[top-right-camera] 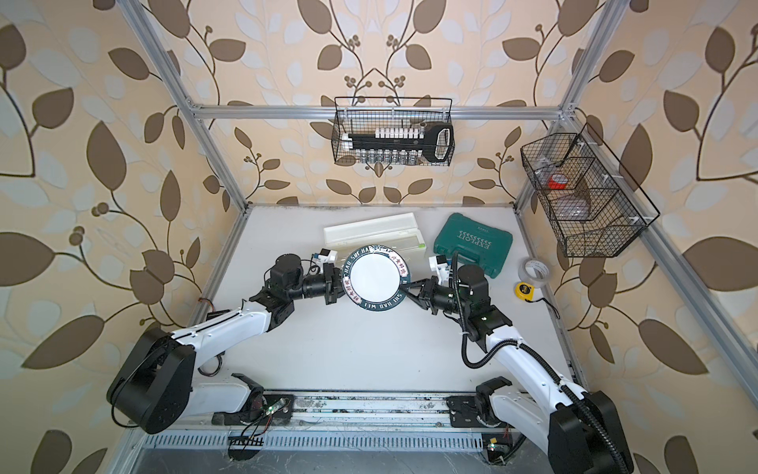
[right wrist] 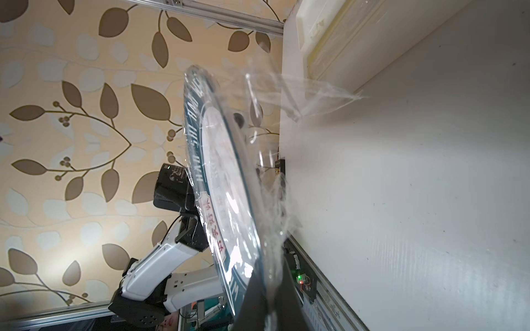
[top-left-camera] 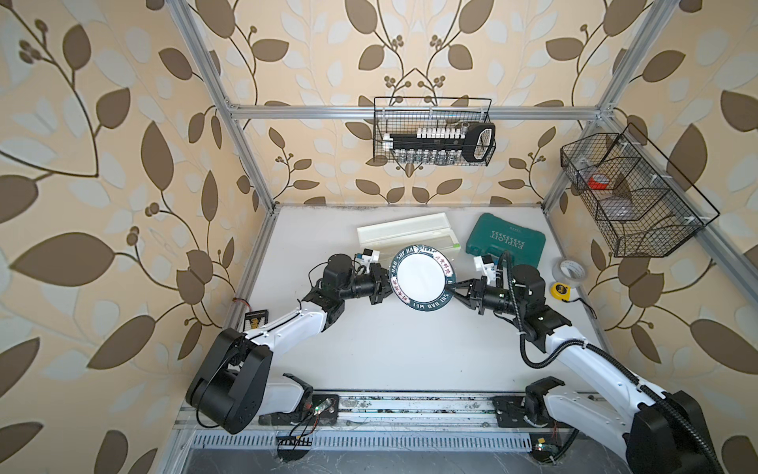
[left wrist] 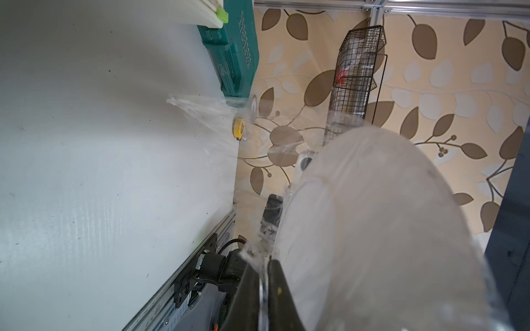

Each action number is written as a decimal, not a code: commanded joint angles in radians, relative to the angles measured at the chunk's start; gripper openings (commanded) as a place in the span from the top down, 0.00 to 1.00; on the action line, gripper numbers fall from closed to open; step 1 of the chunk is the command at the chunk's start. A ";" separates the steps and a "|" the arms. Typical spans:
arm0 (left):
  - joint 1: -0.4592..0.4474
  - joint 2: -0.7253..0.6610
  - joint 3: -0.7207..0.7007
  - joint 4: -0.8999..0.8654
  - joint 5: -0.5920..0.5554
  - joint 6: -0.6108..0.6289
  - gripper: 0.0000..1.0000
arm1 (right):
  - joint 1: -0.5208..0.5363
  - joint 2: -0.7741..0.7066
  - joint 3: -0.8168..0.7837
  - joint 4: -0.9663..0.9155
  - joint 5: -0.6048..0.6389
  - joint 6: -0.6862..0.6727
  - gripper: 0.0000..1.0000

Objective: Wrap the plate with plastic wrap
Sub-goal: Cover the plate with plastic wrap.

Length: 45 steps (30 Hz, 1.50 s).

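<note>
Here left hand and right hand grip the plate, dispenser box and toolcase close behind.

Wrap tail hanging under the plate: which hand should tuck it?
Right, probably. Loose plastic wrap hangs off the plate, far side, toward the teal tool case, nearer the right hand; the left hand can hold.

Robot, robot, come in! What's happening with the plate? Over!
Both shut on plate rim: left gripper, right gripper. Plate lifted off table, plastic wrap over it, loose ends hanging below. White dispenser box close behind.
</note>
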 commanded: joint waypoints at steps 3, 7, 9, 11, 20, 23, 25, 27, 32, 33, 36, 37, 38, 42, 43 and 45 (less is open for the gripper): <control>-0.002 -0.080 -0.016 -0.229 0.055 0.105 0.78 | 0.005 -0.017 0.003 0.120 0.065 0.080 1.00; 0.039 -0.119 -0.044 -0.374 0.107 0.163 0.77 | 0.005 -0.037 0.000 0.082 0.110 0.094 1.00; 0.069 -0.157 -0.036 -0.498 0.120 0.220 0.76 | 0.005 -0.047 -0.002 0.071 0.128 0.106 1.00; 0.110 -0.212 0.014 -0.719 0.087 0.348 0.74 | 0.005 -0.055 -0.007 0.059 0.144 0.126 1.00; 0.226 -0.304 0.315 -0.995 -0.043 0.622 0.48 | 0.033 -0.159 0.005 -0.193 0.173 0.053 1.00; 0.183 -0.314 0.432 -0.997 -0.138 0.714 0.41 | 0.059 -0.182 0.012 -0.270 0.201 -0.031 1.00; 0.148 -0.281 0.502 -1.025 -0.202 0.805 0.37 | 0.073 -0.175 0.024 -0.320 0.198 -0.098 1.00; 0.141 -0.213 0.549 -1.008 -0.170 0.863 0.35 | 0.085 -0.168 0.030 -0.341 0.173 -0.165 1.00; 0.085 0.003 0.660 -0.975 -0.068 0.933 0.23 | 0.091 -0.153 0.065 -0.402 0.078 -0.307 1.00; 0.072 0.033 0.670 -0.963 -0.048 0.937 0.23 | 0.091 -0.150 0.071 -0.408 0.066 -0.321 1.00; 0.039 0.104 0.677 -0.911 -0.003 0.933 0.16 | 0.092 -0.144 0.078 -0.409 0.037 -0.354 1.00; 0.031 0.123 0.676 -0.902 0.004 0.936 0.12 | 0.092 -0.142 0.078 -0.402 0.030 -0.354 1.00; 0.026 0.142 0.677 -0.895 0.017 0.938 0.11 | 0.092 -0.139 0.077 -0.390 0.021 -0.352 1.00; 0.022 0.216 0.677 -0.853 0.066 0.909 0.11 | 0.095 -0.129 0.071 -0.347 0.010 -0.334 1.00; 0.019 0.224 0.666 -0.818 0.100 0.878 0.12 | 0.094 -0.123 0.071 -0.332 0.014 -0.325 1.00; 0.009 0.220 0.618 -0.731 0.151 0.807 0.14 | 0.094 -0.116 0.062 -0.286 0.028 -0.284 1.00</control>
